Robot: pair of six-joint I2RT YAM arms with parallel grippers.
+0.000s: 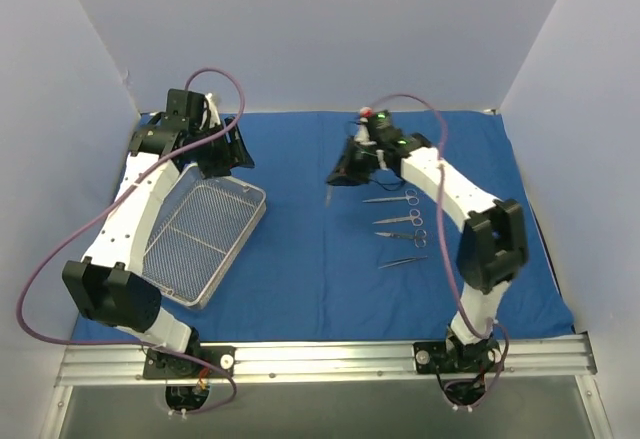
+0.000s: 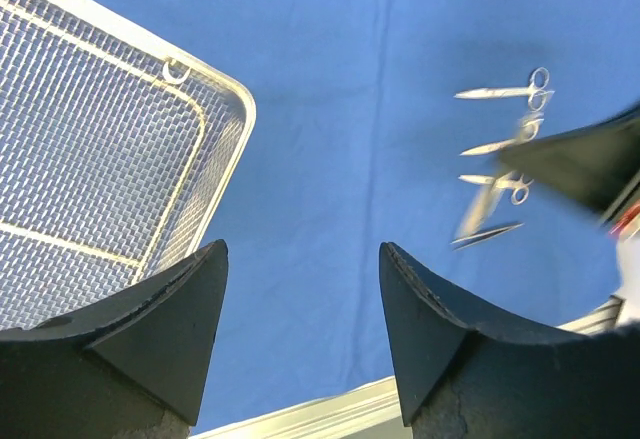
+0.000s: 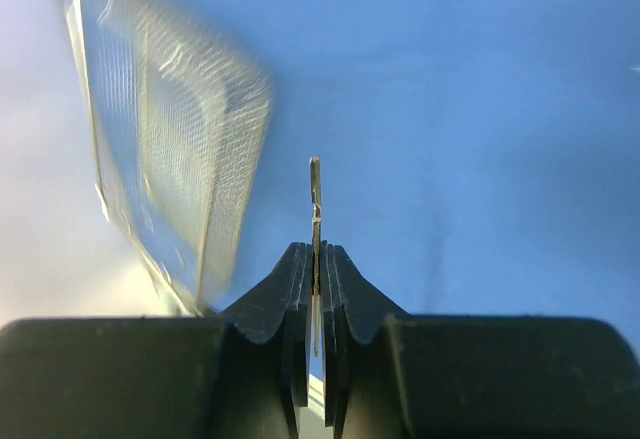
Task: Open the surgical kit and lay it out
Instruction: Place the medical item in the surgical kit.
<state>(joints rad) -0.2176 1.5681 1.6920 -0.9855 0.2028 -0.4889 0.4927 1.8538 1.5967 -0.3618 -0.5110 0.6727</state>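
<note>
Above the blue cloth [image 1: 300, 259], right gripper [image 3: 316, 259] pinches a thin steel tool [image 3: 315, 184]; left gripper [image 2: 303, 254] spread wide, empty, near the mesh tray [image 1: 200, 229]; four other tools [image 1: 400, 224] lie in a row

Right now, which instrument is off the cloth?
The thin steel instrument clamped in the jaws of the right gripper, tip sticking out ahead. The other four instruments lie in a column on the blue cloth.

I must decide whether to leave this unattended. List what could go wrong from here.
1. The right gripper pinches a thin instrument edge-on; it may twist or slip and drop onto the blue cloth.
2. Four instruments lie in a close row on the cloth; setting this one beside them may knock them askew.
</note>
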